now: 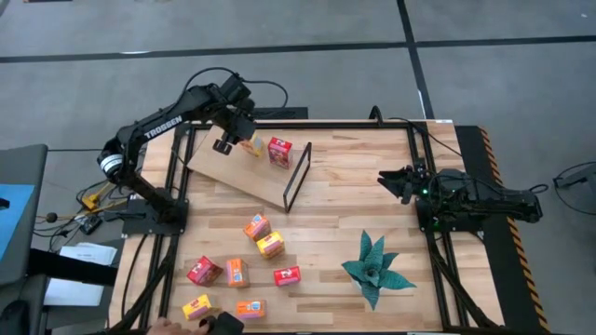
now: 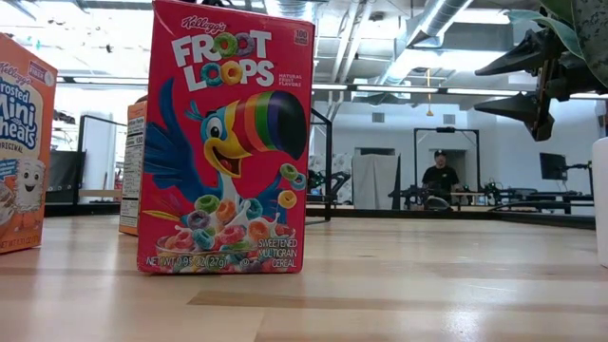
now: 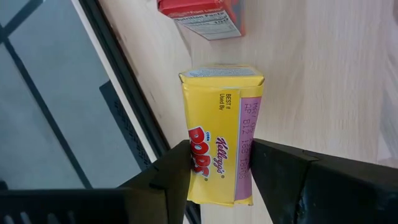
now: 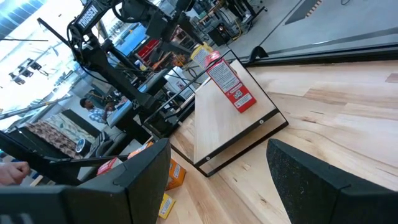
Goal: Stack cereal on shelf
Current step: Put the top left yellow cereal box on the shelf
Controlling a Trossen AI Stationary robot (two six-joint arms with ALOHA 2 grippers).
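My left gripper [image 1: 226, 144] is over the far left part of the shelf [image 1: 237, 172], a light wooden board with a black frame [image 1: 297, 177] at its right end. It is shut on a yellow cereal box [image 3: 217, 130]. Just right of that box a red cereal box [image 1: 279, 152] stands upright on the board. Several more cereal boxes [image 1: 237, 274] lie and stand on the table's near left part. One of them, a red Froot Loops box [image 2: 228, 142], fills the low view. My right gripper [image 1: 391, 180] waits open at the table's right side. My left gripper pinches the yellow box between its two fingers [image 3: 177, 177], on two opposite sides [image 3: 194, 163] at the end nearer the wrist. The fingers slant down from the table's far left. The box points away from them, over the board; whether its far end [image 3: 221, 71] touches the board I cannot tell.
A green artificial plant [image 1: 377, 270] lies on the near right part of the table. A person's hand [image 1: 191, 325] shows at the near edge by the loose boxes. Another person [image 2: 442, 176] stands far off in the room. Bare wood lies between the shelf and the plant.
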